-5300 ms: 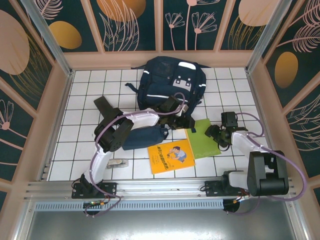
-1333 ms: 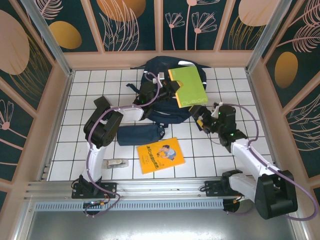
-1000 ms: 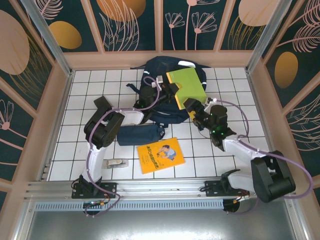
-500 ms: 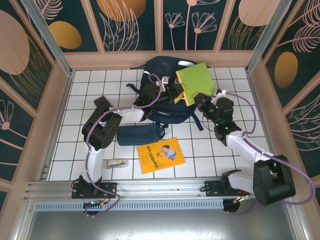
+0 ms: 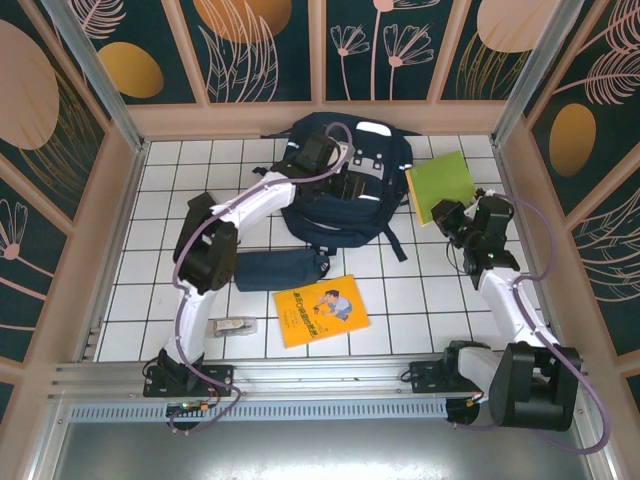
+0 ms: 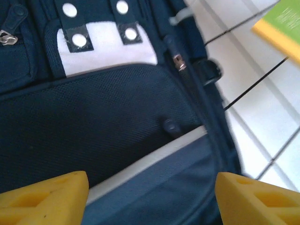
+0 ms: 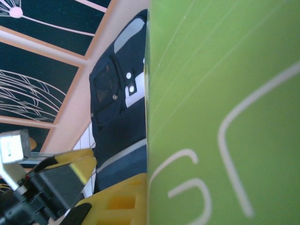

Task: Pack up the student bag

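Step in hand: loading the first book, judged from the layout. The green book (image 5: 440,183) is held off the tiles and is not yet in the bag.
Backpack: the backpack (image 5: 345,190) lies flat at the far middle of the tiled table (image 5: 150,290), its top close to the back wall (image 5: 320,118).
Left gripper: the left gripper (image 6: 150,197) hangs over the front panel of the backpack (image 6: 117,117), fingers well apart, gripping nothing.
Right gripper: the right gripper (image 5: 452,215) is clamped on the near edge of the green book, which sits tilted just beside the bag's right side. The right wrist view shows the cover (image 7: 211,117) pressed against a yellow finger (image 7: 122,201).
Bag opening: a zip pull (image 6: 178,58) shows on the right seam. Whether the main compartment is unzipped cannot be told.
Next move calls for: the left gripper to catch the zip pull or the mouth of the bag and hold it wide, and the right gripper to turn the book edge-first toward that gap.
Edges: the book hangs between the bag and the right wall post (image 5: 510,120), with little room on that side. Loose straps (image 5: 392,240) trail off the bag's near right corner and could snag.
Open room: bare tiles lie left of the bag. A navy pouch (image 5: 285,270) and an orange book (image 5: 320,310) sit nearer the arms, apart from it.
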### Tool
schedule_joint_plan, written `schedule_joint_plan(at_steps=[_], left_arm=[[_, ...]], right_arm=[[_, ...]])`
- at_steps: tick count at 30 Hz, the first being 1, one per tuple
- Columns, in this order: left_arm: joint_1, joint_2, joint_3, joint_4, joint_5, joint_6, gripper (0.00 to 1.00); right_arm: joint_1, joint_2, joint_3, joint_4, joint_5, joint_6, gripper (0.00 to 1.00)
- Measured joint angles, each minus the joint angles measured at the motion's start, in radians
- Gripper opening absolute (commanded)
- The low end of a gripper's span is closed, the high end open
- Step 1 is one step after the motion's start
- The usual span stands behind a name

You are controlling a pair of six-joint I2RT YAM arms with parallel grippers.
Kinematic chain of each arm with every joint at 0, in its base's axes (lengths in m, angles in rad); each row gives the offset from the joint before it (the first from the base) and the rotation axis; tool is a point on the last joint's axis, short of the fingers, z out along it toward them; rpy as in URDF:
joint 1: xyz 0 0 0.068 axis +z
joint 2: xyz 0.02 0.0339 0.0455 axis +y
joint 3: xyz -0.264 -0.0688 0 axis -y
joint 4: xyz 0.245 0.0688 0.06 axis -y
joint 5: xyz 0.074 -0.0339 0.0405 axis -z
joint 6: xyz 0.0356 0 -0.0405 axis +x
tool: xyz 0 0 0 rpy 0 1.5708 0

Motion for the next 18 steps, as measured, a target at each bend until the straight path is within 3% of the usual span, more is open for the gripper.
schedule_joint_plan(at_steps=[7, 18], left_arm=[[-0.044, 0.150, 0.110, -0.160, -0.051, 0.235, 0.75], [-0.040, 0.157, 0.111, -0.198, 0.021, 0.298, 0.81]], right_arm=[[-0.016, -0.010, 0.000, -0.042, -0.047, -0.030, 0.00], [-0.021, -0.011, -0.001, -0.066, -0.074, -0.046, 0.00]])
